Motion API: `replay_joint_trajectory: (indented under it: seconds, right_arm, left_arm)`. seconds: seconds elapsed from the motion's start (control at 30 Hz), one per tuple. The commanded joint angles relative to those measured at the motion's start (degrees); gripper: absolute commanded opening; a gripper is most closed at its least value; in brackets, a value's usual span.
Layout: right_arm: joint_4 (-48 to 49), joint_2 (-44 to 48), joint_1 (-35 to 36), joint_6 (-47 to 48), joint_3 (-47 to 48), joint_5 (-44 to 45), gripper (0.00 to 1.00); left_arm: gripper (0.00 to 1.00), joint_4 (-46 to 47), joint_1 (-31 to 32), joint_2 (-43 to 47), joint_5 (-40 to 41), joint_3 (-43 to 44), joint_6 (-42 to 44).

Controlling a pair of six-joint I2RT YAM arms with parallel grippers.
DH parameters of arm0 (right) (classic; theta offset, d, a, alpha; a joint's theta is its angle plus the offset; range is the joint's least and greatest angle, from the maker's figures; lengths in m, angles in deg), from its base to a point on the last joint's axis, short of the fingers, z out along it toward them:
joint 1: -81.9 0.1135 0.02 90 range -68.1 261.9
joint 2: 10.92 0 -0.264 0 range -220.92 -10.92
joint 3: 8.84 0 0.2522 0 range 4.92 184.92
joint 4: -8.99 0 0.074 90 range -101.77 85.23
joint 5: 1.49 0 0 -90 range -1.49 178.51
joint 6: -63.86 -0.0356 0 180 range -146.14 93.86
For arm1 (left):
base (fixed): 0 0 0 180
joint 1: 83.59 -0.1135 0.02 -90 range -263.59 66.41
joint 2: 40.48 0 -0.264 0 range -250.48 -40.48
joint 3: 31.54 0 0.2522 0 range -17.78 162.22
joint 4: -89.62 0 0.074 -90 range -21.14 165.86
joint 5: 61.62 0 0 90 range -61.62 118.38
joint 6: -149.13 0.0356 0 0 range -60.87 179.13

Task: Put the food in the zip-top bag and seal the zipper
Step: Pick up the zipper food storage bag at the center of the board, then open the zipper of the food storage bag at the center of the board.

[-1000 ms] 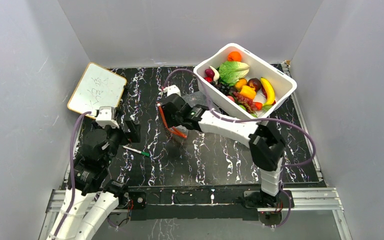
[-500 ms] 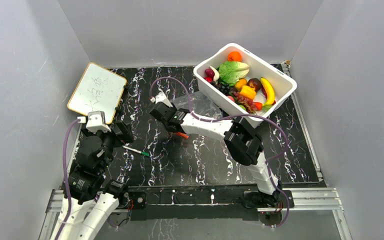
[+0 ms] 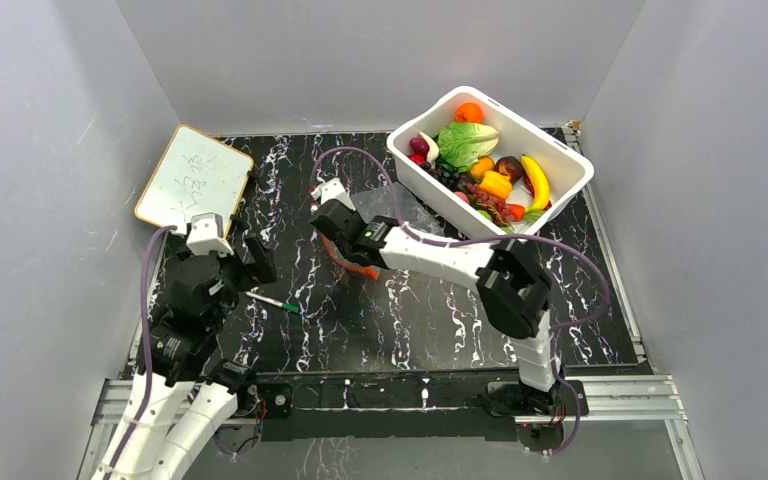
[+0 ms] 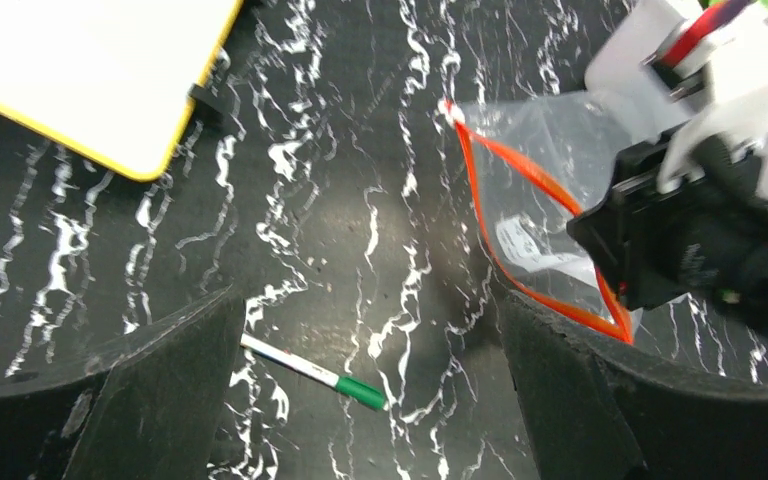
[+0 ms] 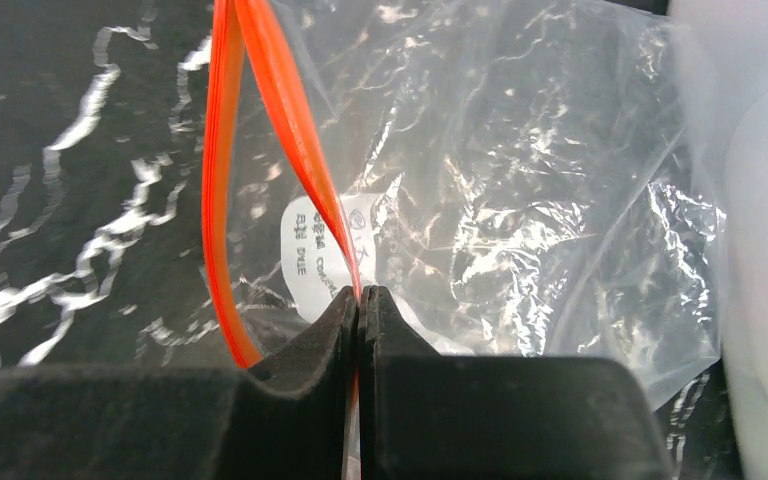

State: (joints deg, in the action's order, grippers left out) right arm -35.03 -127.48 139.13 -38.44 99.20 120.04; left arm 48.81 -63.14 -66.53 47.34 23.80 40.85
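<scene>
The clear zip-top bag point(image 3: 392, 205) lies on the table beside the white tub, its mouth gaping to the left. It also shows in the left wrist view point(image 4: 545, 165) and the right wrist view point(image 5: 520, 200). The zipper point(image 3: 358, 267) is its red-orange rim point(image 4: 473, 200) point(image 5: 216, 200), parted into two strips. My right gripper point(image 3: 350, 252) point(image 5: 360, 295) is shut on one strip of the zipper, holding it up off the other. My left gripper point(image 3: 250, 265) point(image 4: 370, 370) is open and empty, above the pen and left of the bag. The food point(image 3: 490, 165) is all in the tub.
The white tub point(image 3: 572, 168) stands at the back right, its wall just right of the bag point(image 5: 760, 250). A green-and-white pen point(image 3: 272, 301) point(image 4: 310, 372) lies on the table below my left fingers. A yellow-edged whiteboard point(image 3: 193, 180) point(image 4: 90, 70) lies at the back left.
My right gripper closed on the bag's rim. My left wrist shifted slightly. The food and pen have not moved.
</scene>
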Motion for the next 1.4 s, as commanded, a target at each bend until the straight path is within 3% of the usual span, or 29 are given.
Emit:
replay_joint_trajectory:
  seconds: [0.0,0.23,0.6,0.77,1.0,1.17,1.37]
  right_arm:
    - [7.7,9.6,-0.9,-4.7,-3.6,-10.4,0.00]
    - [10.8,17.4,-1.0,-14.3,-9.3,-17.4,0.00]
    - [24.2,30.5,-1.2,-27.4,-21.5,-19.7,0.00]
    - [30.2,33.8,-1.2,-32.7,-25.8,-23.4,0.00]
    - [32.7,34.2,-1.2,-35.5,-27.2,-27.2,0.00]
    - [32.9,35.2,-1.1,-35.7,-28.7,-25.4,0.00]
    - [32.6,35.2,-1.1,-35.0,-29.7,-22.5,0.00]
  left_arm:
    - [0.97,-2.2,-0.2,-3.9,-8.1,1.7,-4.3]
    - [0.95,-1.0,-0.2,-6.7,-19.4,3.5,-10.3]
    - [0.98,0.9,-0.2,-12.8,-21.8,6.5,-19.6]
    - [0.77,5.0,-0.2,-14.6,-23.3,5.4,-20.8]
    - [0.68,10.1,-0.2,-17.5,-25.6,5.8,-22.9]
    - [0.83,10.0,-0.2,-20.9,-27.8,6.9,-24.9]
    - [0.89,9.6,-0.2,-22.7,-30.8,9.1,-27.5]
